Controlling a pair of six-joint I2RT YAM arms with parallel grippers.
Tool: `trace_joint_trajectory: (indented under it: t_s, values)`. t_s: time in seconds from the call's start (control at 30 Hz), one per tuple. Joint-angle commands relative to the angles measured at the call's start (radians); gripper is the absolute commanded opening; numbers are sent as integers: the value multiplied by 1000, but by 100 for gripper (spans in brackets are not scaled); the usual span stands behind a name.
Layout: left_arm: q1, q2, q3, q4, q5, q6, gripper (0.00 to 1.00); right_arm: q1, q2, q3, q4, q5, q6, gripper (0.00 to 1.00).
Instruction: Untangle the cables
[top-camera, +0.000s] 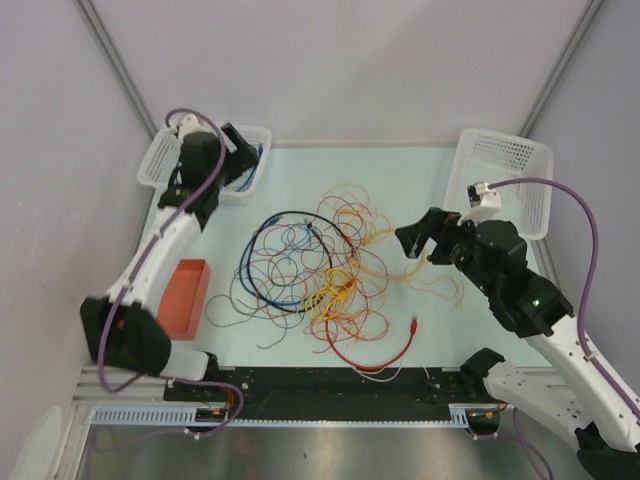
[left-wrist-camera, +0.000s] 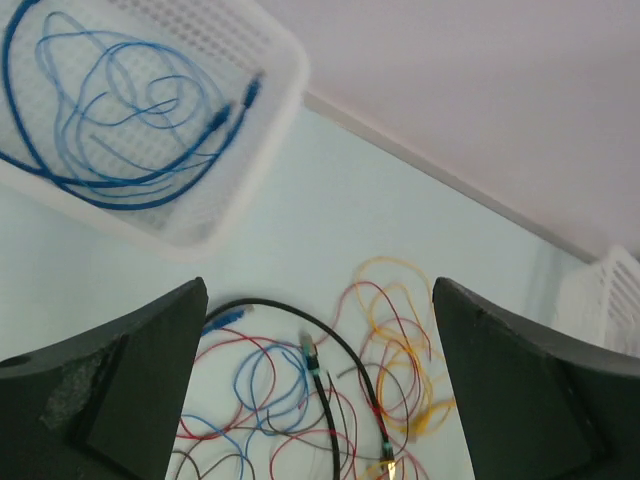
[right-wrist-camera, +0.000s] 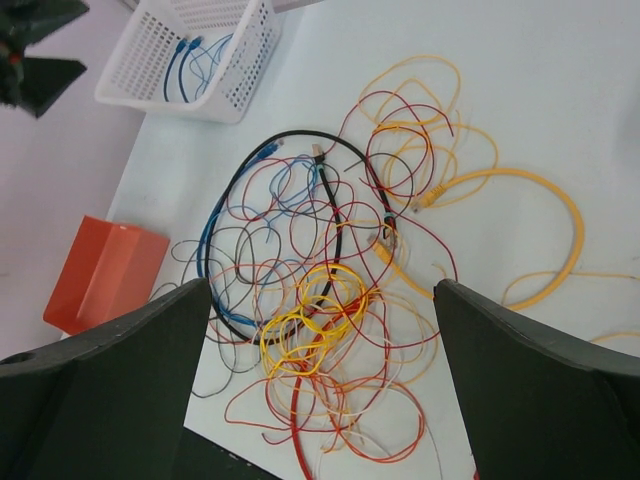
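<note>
Closest to the lens in the right wrist view, the dark fingers (right-wrist-camera: 110, 380) of the right claw (right-wrist-camera: 320, 340), spread wide at lower left and lower right, gripping nothing. Between and above them, the cables (right-wrist-camera: 320, 270): a loose tangle of red, yellow, blue, orange and black loops on the pale tabletop (right-wrist-camera: 520, 60). A black loop arching over the top of the heap, a thick yellow cable (right-wrist-camera: 560, 220) curving out to the right, small yellow coils low in the middle, red strands trailing to the bottom edge. Orange box (right-wrist-camera: 105, 275) at the left of that frame, apart from the heap.

Much the same in the left wrist view: left claw (left-wrist-camera: 318, 330) with fingers far apart, holding nothing. At upper left there, a white basket (left-wrist-camera: 275, 110) with a coiled blue cable (left-wrist-camera: 110, 130) inside. Upper part of the tangle low in the frame, between the fingers.

From above: tangle in the centre of the tabletop. Left claw at upper left, at the basket with the blue cable. Right claw just right of the heap, thin yellow strands beside it. Second basket (top-camera: 510, 170), also white, at upper right, beside the right arm. Red cable (top-camera: 390, 350) with a plug tip curling at the heap's lower edge. Box along the left edge, next to the left arm.
</note>
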Motion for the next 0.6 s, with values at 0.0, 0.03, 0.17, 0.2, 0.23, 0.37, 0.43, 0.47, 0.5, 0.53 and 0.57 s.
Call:
trace_joint_trajectory:
  t_s: [0.0, 0.03, 0.17, 0.2, 0.23, 0.37, 0.43, 0.47, 0.5, 0.53, 0.57]
  values:
    - [-188, -322, -326, 196, -80, 96, 100, -3, -42, -20, -2, 9, -5, 100]
    - [-233, -416, -421, 214, -115, 128, 100, -1, -47, -29, -10, 12, -5, 100]
    - [-466, -498, -494, 144, -272, 200, 100, 2, -35, -118, -24, 23, 1, 100]
    - [-489, -492, -493, 76, -283, 170, 100, 2, -19, -130, -33, 23, 17, 100]
    - [-511, -492, -508, 57, -284, 156, 99, 5, -18, -144, -40, 17, 24, 100]
    - [-568, -571, -722, 277, -26, 133, 99, 26, -48, -213, -30, 31, 79, 100]
    - [-580, -540, -761, 337, 211, 62, 100, 49, -82, -241, -43, 54, 94, 100]
    - [-607, -529, -770, 348, 210, 65, 100, 52, -90, -242, -53, 58, 94, 100]
    - [-690, -525, -779, 375, 190, 79, 100, 57, -91, -244, -60, 74, 94, 100]
    - [-733, -509, -783, 406, 144, 113, 100, 59, -96, -245, -79, 80, 96, 99]
    - [-770, -490, -761, 399, 107, 125, 99, 60, -96, -251, -86, 85, 97, 100]
